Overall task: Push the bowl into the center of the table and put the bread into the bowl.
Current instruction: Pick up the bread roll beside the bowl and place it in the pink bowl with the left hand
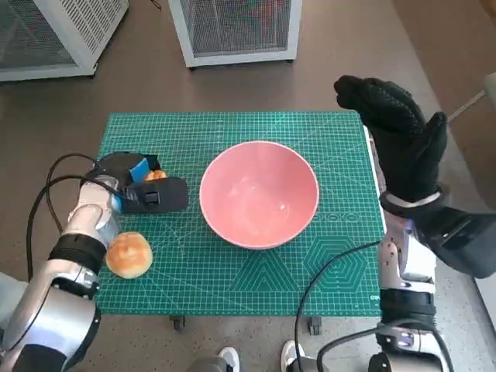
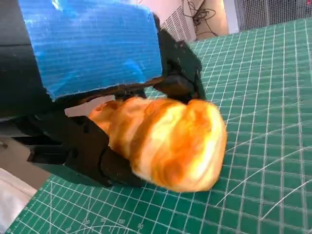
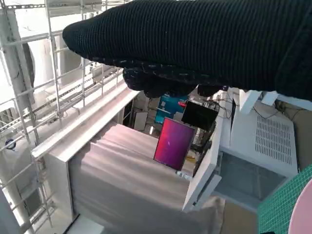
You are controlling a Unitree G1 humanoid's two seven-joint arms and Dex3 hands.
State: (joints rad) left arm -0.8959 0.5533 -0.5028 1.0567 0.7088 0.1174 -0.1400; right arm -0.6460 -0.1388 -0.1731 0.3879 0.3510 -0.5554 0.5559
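The pink bowl (image 1: 260, 194) stands empty in the middle of the green cutting mat (image 1: 341, 263). My left hand (image 1: 147, 190) lies on the mat just left of the bowl and grips a golden piece of bread (image 1: 156, 175). The left wrist view shows that bread (image 2: 168, 141) held between the black fingers (image 2: 83, 151), low over the mat (image 2: 273, 122). A second round bread roll (image 1: 129, 254) lies on the mat beside my left forearm. My right hand (image 1: 395, 139) is raised above the mat's right edge, right of the bowl, holding nothing.
White wire racks (image 1: 232, 27) stand on the floor beyond the table. Black cables (image 1: 46, 194) loop by my left arm. A person's shoes (image 1: 229, 358) show below the table's near edge. In the right wrist view the glove (image 3: 195, 44) spans shelving and a screen (image 3: 173, 144).
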